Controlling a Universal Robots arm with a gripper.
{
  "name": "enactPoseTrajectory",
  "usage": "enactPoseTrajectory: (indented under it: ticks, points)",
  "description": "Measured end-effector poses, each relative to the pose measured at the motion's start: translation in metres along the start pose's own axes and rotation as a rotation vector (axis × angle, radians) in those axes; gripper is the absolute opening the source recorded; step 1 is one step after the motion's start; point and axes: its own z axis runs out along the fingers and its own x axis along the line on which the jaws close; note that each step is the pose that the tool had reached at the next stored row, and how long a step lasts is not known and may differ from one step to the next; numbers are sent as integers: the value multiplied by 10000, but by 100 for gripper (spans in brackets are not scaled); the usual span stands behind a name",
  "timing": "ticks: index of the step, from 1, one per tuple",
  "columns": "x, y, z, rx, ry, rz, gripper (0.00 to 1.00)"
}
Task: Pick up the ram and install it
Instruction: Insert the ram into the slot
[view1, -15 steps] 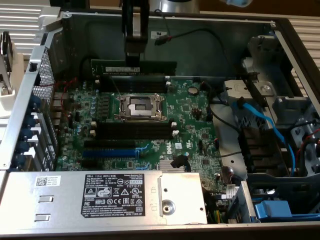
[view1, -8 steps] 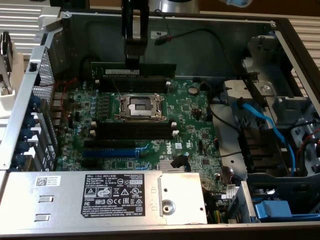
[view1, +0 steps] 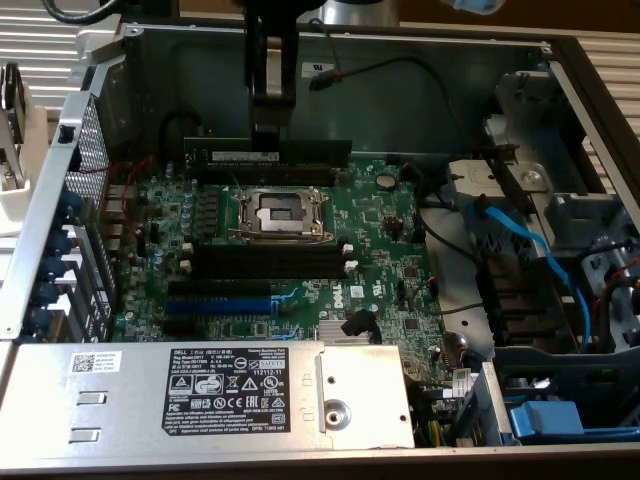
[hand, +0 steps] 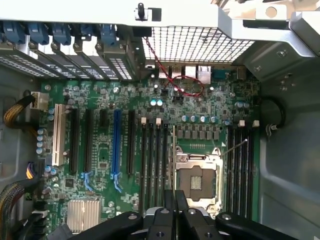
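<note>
I am holding the ram (view1: 268, 153) edge-on between my jaws, which are pinching narrowly on its top edge at about mid-length. In the exterior view my gripper (view1: 270, 122) is hanging straight down from above, fingers vertical, with the stick lying level along the far side of the motherboard (view1: 370, 245), just beyond the CPU socket (view1: 280, 212) and close to the case's far wall (view1: 420, 85).

The exterior view is showing the stick's long face, green with a pale label; the wrist view is showing only its thin edge (hand: 173, 155), a pale line running away from my fingertips (hand: 181, 202) beside the socket (hand: 197, 176). The wrist view is also showing which slots lie on either side: four black memory slots (hand: 154, 155) on one side of the stick and another bank of black slots (hand: 240, 160) past the socket. Whether the stick is touching any slot I cannot tell. The blue expansion slot (hand: 116, 145) is sitting well apart.
</note>
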Motion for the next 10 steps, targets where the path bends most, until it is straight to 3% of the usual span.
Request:
enactPoseTrajectory:
  ticks: [10]
  points:
    - [90, -14, 73, 1, -1, 1, 12]
